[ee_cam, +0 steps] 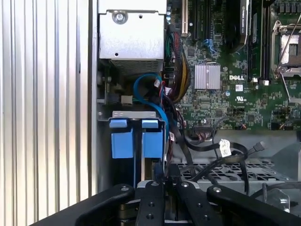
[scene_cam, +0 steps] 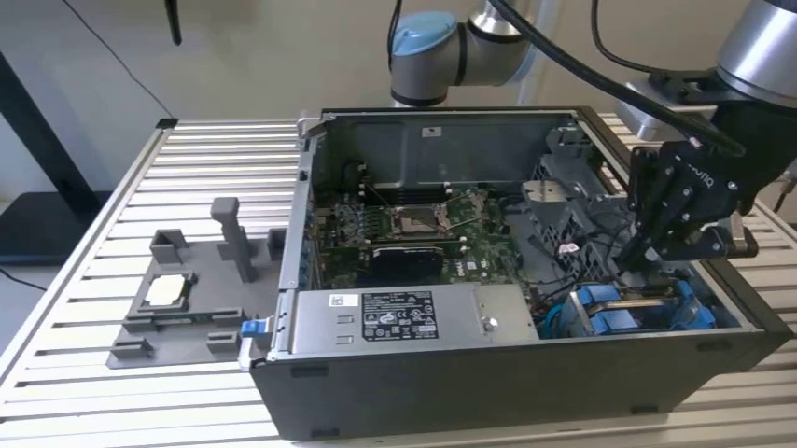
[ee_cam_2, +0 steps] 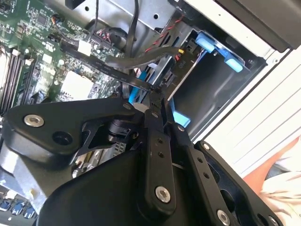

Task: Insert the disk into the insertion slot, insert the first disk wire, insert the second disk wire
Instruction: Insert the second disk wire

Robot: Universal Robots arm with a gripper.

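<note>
Disk [scene_cam: 622, 310] sits edge-up in the insertion slot [scene_cam: 697, 322] at the near corner of the computer case [scene_cam: 498, 392], on the exterior view's right, its blue carrier tabs standing above the bay. Reading that view from left to right: a grey fixture [scene_cam: 187, 299] rests on the slatted table [scene_cam: 75, 373], then comes the open case with its motherboard [scene_cam: 412, 229] and labelled power-supply box [scene_cam: 386, 317], then the bay. Directly above the bay hangs the gripper [scene_cam: 648, 245], its fingers [ee_cam_2: 157, 101] pinched together on the end of a flat black cable [ee_cam_2: 141, 57], as the second wrist view shows. In the first wrist view, the blue tabs [ee_cam: 134, 139] lie just beyond the fingertips. Step 1 of 3 appears complete; whether either wire is already seated cannot be told, and the cable in hand looks not yet plugged.
</note>
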